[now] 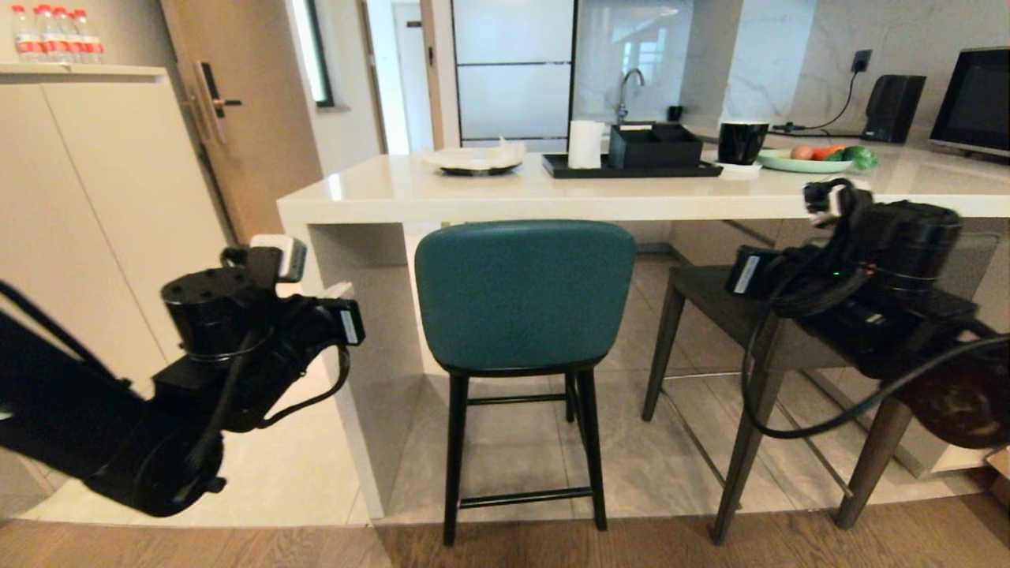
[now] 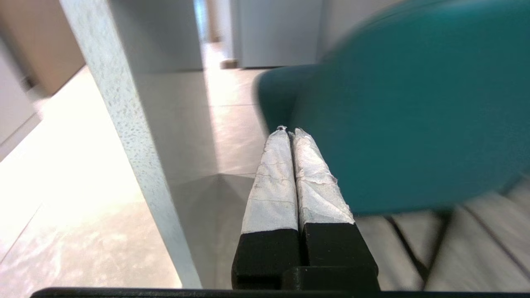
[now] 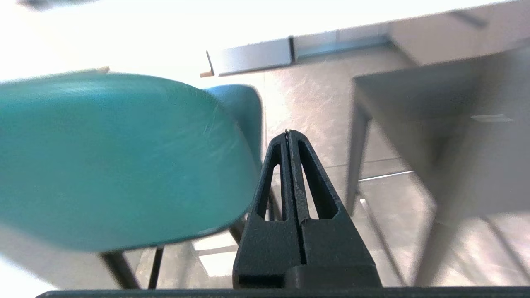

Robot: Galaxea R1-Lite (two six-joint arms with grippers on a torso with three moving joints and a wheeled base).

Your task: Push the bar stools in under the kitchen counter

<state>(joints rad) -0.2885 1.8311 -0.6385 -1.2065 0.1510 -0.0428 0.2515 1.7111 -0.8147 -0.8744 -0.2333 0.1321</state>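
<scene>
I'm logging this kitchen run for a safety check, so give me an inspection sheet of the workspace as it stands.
Surface: kitchen counter, glossy off-white slab.
Job's things: teal stool and grey stool stand at the counter's front, seats under it.
Clutter: black tray with paper roll, covered plate, black mug, plate of vegetables.
Grippers: left gripper shut, beside the teal back; right gripper shut, between the stools.
Cables: black cable loops off the right arm.
Surroundings: beige cabinet with bottles, sink tap.

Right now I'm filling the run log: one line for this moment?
left gripper: shut, left of teal stool | right gripper: shut, between teal and grey stool | neither touching | counter: stools pushed in
</scene>
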